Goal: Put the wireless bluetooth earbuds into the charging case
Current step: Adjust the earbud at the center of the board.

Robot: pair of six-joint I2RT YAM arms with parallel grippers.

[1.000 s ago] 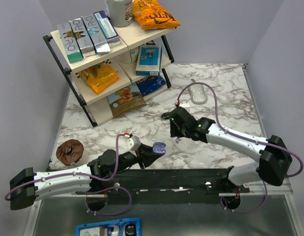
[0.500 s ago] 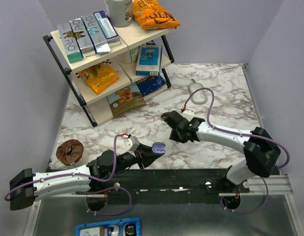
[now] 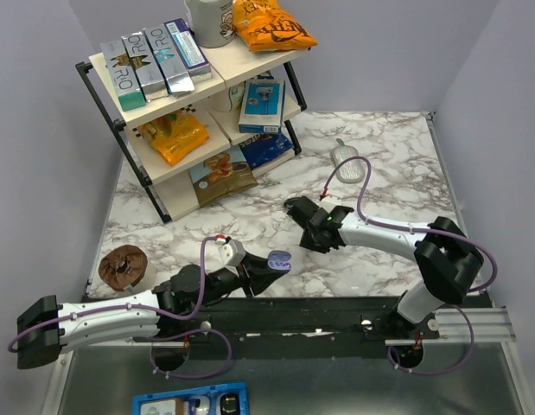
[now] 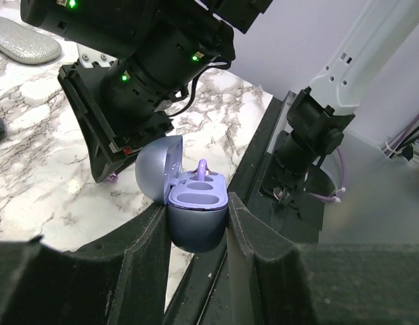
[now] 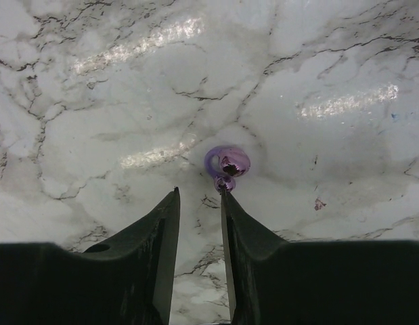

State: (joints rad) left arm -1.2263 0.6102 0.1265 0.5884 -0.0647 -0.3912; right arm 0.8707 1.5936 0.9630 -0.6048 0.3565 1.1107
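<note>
My left gripper (image 3: 271,266) is shut on the lavender charging case (image 3: 279,258) and holds it above the table's near edge. In the left wrist view the case (image 4: 195,227) sits between my fingers (image 4: 195,206) with its lid open, and one translucent purple earbud (image 4: 202,168) stands in a far slot. The near slots are empty. My right gripper (image 5: 199,193) is low over the marble with its jaws slightly apart and empty. A second purple earbud (image 5: 227,164) lies on the table just beyond the right fingertip. It also shows in the left wrist view (image 4: 113,177). No black earbuds show.
A shelf rack (image 3: 189,112) with boxes and snack bags stands at the back left. A silver glittery oval (image 3: 347,161) lies at the back. A brown doughnut-like item (image 3: 122,268) sits at the left. A black rail (image 3: 336,313) runs along the near edge.
The right arm has folded in and its gripper has come down close to the marble by the purple earbud. The left gripper and the case have stayed still.
</note>
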